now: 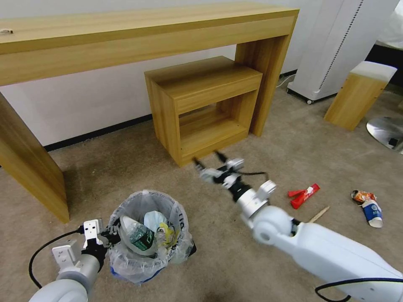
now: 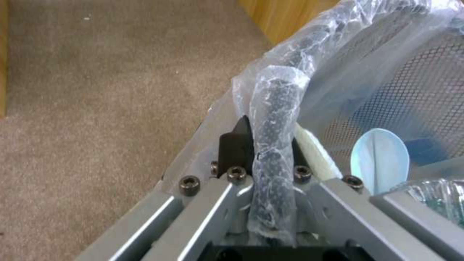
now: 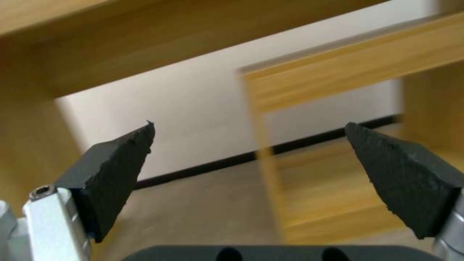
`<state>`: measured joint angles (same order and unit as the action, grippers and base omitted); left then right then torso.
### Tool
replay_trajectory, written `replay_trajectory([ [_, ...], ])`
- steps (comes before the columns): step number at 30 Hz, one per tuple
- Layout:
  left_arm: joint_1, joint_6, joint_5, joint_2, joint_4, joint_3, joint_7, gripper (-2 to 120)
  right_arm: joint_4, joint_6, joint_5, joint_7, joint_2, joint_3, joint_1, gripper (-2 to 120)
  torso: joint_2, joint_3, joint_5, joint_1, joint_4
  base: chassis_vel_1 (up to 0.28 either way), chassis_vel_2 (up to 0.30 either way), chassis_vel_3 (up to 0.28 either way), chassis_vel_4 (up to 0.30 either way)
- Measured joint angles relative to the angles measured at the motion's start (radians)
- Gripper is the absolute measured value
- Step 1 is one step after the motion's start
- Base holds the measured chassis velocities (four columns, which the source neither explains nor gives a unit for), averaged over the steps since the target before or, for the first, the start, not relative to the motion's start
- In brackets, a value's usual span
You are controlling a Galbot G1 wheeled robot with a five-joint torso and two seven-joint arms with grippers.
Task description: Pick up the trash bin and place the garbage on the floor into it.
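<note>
Head view gives the whole layout: bin (image 1: pixel 149 235) on the floor (image 1: pixel 126 167) at lower left, left hand (image 1: pixel 105 239) at its rim, right hand (image 1: pixel 208 161) raised in mid-air in front of the small wooden shelf (image 1: pixel 205 105), well apart from the bin. A long table (image 1: pixel 126 37) runs along the wall behind.

Left wrist view adds the grip detail: left hand (image 2: pixel 268 145) clenched on the bin (image 2: pixel 386 90) rim, bag-wrapped rim running between the two dark pads (image 2: pixel 234 145). Dark mesh wall visible through the bag. Blue mask (image 2: pixel 379 159) inside, just beside the grip, and a white slipper edge (image 2: pixel 314 152) touching the inner side.

Right wrist view adds: right hand (image 3: pixel 249 152) wide open, nothing between the fingertips (image 3: pixel 121 159), pointing toward the shelf (image 3: pixel 338 145) and wall; holds nothing.

Bin look: small, round, dark, lined with crinkly translucent bag, blue print low at the base. Inside: slipper (image 1: pixel 126 228), green-label bottle (image 1: pixel 140 237), mask (image 1: pixel 154 220), yellowish wrapper (image 1: pixel 168 235).

Garbage on the floor, right side: red packet (image 1: pixel 304 195), wooden stick (image 1: pixel 319 214) just beside it, crumpled wrapper (image 1: pixel 362 195) touching a blue-white cup (image 1: pixel 372 213) lying on its side. All well apart from the bin and to the right of the right arm.
</note>
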<state>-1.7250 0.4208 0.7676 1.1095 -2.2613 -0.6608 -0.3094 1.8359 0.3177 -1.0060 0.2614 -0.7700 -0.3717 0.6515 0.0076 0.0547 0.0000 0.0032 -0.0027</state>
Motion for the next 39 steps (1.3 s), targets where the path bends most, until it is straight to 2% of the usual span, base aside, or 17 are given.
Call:
replay_trajectory([
  [5, 0.01, -0.001, 0.0, -0.012, 0.013, 0.001, 0.012, 1, -0.021, -0.042, 0.027, 0.074, 0.017, 0.146, 0.098, 100, 0.0, 0.0, 0.0001, 0.0, 0.0003, 0.0, 0.0, 0.0, 0.0],
  [13, 0.019, -0.003, -0.009, -0.013, 0.031, 0.01, 0.019, 1, -0.053, -0.071, 0.104, 0.156, 0.013, 0.249, 0.218, 100, 0.0, 0.0, 0.0003, 0.0, 0.0002, 0.0, 0.0, 0.0, 0.0],
  [17, 0.022, -0.005, -0.013, -0.013, 0.033, 0.01, 0.021, 1, -0.066, -0.084, 0.14, 0.201, 0.006, 0.285, 0.264, 100, 0.0, 0.0, 0.0003, 0.0, 0.0003, 0.0, 0.0, 0.0, 0.0],
  [26, 0.024, -0.011, -0.026, -0.009, 0.044, 0.016, 0.029, 1, -0.092, -0.089, 0.212, 0.218, -0.004, 0.369, 0.347, 100, 0.0, 0.0, -0.0002, 0.0, 0.0003, -0.01, -0.01, -0.009, -0.012],
  [39, 0.013, -0.014, -0.03, -0.006, 0.036, 0.009, 0.032, 1, -0.121, -0.059, 0.288, 0.224, -0.011, 0.405, 0.383, 100, 0.0, 0.0, 0.0, 0.0, 0.0001, -0.084, -0.069, -0.07, -0.077],
])
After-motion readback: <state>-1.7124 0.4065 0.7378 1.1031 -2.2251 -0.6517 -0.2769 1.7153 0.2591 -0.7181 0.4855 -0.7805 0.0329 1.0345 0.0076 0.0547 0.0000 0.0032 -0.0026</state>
